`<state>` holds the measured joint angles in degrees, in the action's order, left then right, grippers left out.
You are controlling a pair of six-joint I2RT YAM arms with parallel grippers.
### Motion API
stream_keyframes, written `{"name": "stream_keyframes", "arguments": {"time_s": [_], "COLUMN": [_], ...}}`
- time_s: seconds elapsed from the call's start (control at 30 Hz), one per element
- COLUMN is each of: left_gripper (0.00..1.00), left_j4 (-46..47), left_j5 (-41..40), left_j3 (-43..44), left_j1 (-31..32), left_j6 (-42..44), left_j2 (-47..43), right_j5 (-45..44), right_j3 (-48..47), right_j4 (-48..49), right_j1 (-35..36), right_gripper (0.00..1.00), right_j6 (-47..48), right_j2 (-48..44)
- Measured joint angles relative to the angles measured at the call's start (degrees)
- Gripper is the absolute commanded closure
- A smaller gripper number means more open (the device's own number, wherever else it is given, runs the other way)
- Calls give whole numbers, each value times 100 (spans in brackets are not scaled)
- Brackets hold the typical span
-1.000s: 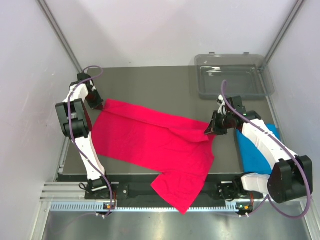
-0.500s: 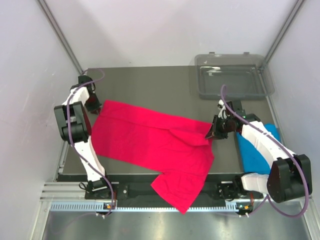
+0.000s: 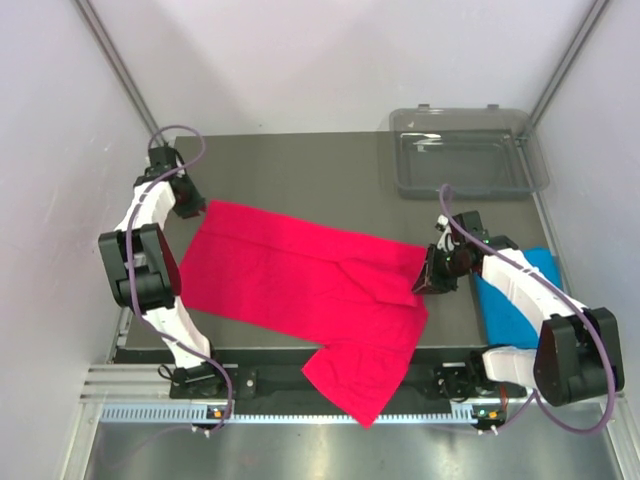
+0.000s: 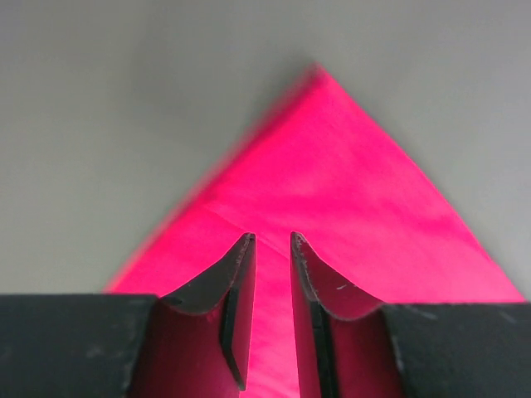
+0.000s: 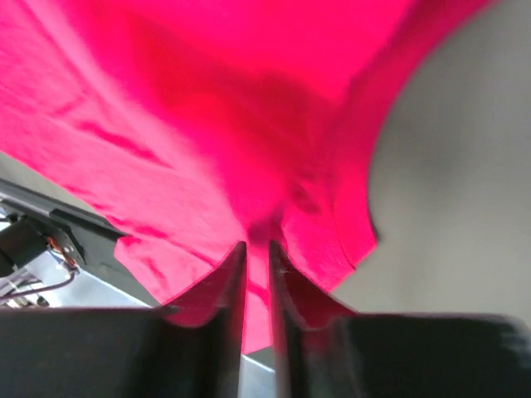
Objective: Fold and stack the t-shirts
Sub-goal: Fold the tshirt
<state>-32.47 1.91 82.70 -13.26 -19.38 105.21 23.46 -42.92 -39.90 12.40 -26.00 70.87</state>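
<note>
Overhead view: a dark grey desk (image 3: pixel 330 170) is standing inside an enclosure of pale, plain walls (image 3: pixel 300 60), with slanting metal struts (image 3: pixel 120 70) running along the back corners. A ribbed metal rail (image 3: pixel 290 412) is lying along the near edge, where both arm bases are bolted. A clear grey tray (image 3: pixel 460 115) is sitting at the far right corner, overhanging the desk's back edge.

The pink shirt (image 3: pixel 300 280) is lying spread across the middle of the desk, lightly creased, with one end hanging over the near edge onto the rail. The blue shirt (image 3: pixel 500 315) is lying at the right edge, partly hidden beneath the right arm and well apart from the tray.

The left end effector (image 3: pixel 190 208) is standing at the pink shirt's far left corner. In the left wrist view its fingers (image 4: pixel 236 274) are standing close together with a narrow slit between them, over the pointed cloth corner (image 4: pixel 348 215) lying flat on bare grey surface; they are not pinching the cloth.

The right end effector (image 3: pixel 428 280) is hovering over the pink shirt's right edge, just beside the blue shirt. In the right wrist view its fingers (image 5: pixel 228 290) are slightly apart above the pink cloth (image 5: pixel 207 124), with no fold pinched between them.
</note>
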Motion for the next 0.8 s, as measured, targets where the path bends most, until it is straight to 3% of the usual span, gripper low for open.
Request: {"name": "stream_keyframes", "arguments": {"time_s": [0.03, 0.07, 0.17, 0.27, 0.43, 0.6, 0.8], "left_gripper": [73, 73, 74, 74, 75, 80, 81], "left_j4": [9, 33, 129, 258, 332, 310, 186], "left_j5": [184, 400, 1034, 1582, 2006, 2168, 2214], "left_j3": [-98, -190, -313, -286, 66, 688, 1069], "left_j1": [74, 162, 337, 415, 369, 354, 313], "left_j6": [-13, -28, -35, -33, -44, -70, -76], "left_j2": [-7, -7, 11, 133, 654, 1403, 1974], "right_j5": [7, 59, 216, 297, 166, -140, -264], "right_j3": [68, 138, 289, 247, -337, -1016, -1239], "right_j4": [-28, -35, 87, 472, 1010, 1202, 1331], "right_j1": [-52, -153, -573, -813, -852, -918, -1080], "right_gripper": [73, 59, 47, 48, 49, 50, 50], "right_j6": [-7, -35, -216, -367, -334, -199, -157], "right_j2": [-15, -68, -374, -398, 822, 1733, 1974]}}
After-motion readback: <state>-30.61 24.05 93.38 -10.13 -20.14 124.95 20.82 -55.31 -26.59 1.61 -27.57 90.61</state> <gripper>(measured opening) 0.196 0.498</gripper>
